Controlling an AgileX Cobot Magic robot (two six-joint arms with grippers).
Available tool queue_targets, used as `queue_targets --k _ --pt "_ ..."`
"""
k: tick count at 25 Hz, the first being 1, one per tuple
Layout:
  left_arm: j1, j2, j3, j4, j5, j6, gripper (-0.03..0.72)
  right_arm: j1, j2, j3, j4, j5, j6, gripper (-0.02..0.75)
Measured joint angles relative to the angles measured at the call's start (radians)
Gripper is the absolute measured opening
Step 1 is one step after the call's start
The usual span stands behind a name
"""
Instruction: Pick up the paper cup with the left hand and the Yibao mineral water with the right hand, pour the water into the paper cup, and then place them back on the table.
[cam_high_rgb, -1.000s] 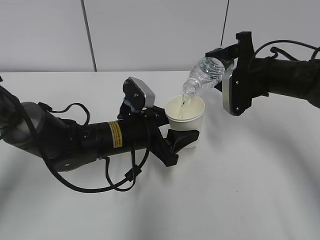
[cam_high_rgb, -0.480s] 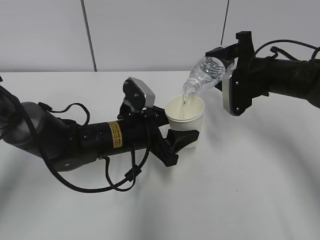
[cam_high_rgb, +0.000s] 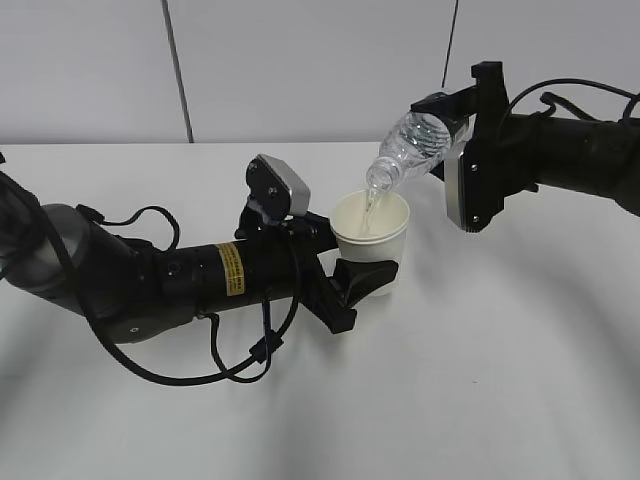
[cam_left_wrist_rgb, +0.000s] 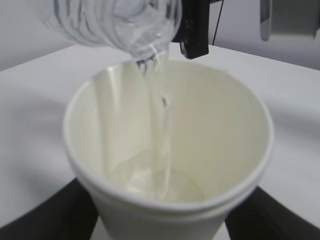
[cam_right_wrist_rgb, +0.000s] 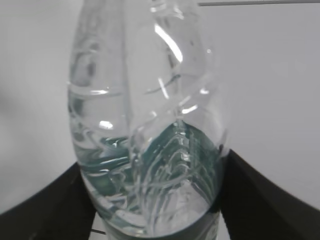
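My left gripper is clamped round the paper cup, kept upright just above the table to catch water. My right gripper grips the bottle, w/ its long axis tilted, mouth pointing down-left over the rim, so a thin stream falls inside.

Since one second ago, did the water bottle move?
No. The water bottle keeps the same tilt, its mouth over the paper cup, at the same place under the wall seam.
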Motion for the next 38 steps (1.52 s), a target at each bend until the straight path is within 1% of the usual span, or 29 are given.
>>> queue_targets --k 38 --pt "0.0 0.0 0.0 0.0 0.007 0.0 0.451 0.0 -0.002 -0.002 0.029 -0.003 -0.029 0.508"
